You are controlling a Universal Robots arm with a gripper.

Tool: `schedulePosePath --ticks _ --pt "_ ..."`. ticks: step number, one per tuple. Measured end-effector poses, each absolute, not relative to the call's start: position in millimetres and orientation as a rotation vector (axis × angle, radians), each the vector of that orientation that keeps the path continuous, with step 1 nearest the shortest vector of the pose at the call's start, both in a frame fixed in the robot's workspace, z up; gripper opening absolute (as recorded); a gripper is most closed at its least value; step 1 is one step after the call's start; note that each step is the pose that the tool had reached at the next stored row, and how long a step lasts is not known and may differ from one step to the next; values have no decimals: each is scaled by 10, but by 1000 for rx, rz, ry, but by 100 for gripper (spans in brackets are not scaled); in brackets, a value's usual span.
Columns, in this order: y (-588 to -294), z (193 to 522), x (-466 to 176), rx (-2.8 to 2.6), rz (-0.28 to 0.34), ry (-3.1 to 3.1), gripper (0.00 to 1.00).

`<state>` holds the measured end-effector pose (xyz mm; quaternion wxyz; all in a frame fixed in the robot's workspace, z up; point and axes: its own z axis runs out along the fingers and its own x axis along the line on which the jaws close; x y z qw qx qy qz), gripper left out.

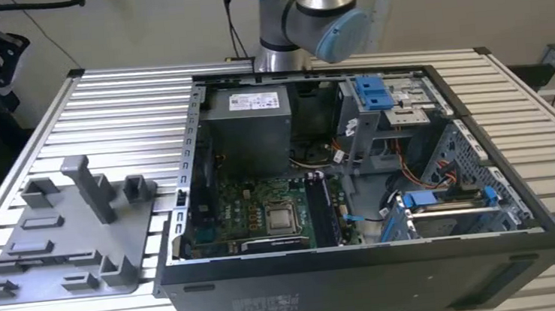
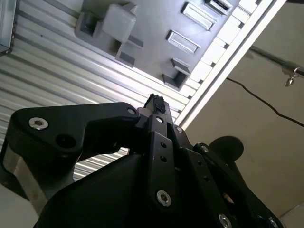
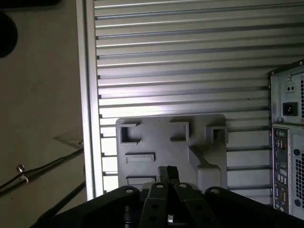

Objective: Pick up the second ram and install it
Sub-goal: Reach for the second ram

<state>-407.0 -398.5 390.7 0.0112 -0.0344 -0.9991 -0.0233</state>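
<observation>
My gripper [image 3: 168, 173] hangs high over the grey fixture plate [image 3: 161, 137], with its dark fingertips pressed together and nothing showing between them. In the second wrist view the gripper [image 2: 156, 102] sits above the same plate [image 2: 152, 33], near the table's edge. In the exterior view the plate [image 1: 148, 231] lies on the table at the exterior view's left. A thin dark strip [image 1: 53, 259] sits in its long front holder; I cannot tell whether this is the second ram. The open computer case [image 1: 367, 257] holds the green motherboard [image 1: 251, 195] with long black sockets [image 1: 321, 216].
The arm's base [image 1: 306, 13] stands behind the case. A grey upright post [image 1: 84, 184] and several blocks rise from the fixture plate. The slatted aluminium table [image 3: 190, 57] ends close to the plate, and a cable [image 3: 42, 166] hangs beyond the edge.
</observation>
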Motion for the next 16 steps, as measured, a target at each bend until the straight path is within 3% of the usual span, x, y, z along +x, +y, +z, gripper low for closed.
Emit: schedulePosePath --ticks 16 --pt "-4109 3900 -4156 -107 -73 -3117 11"
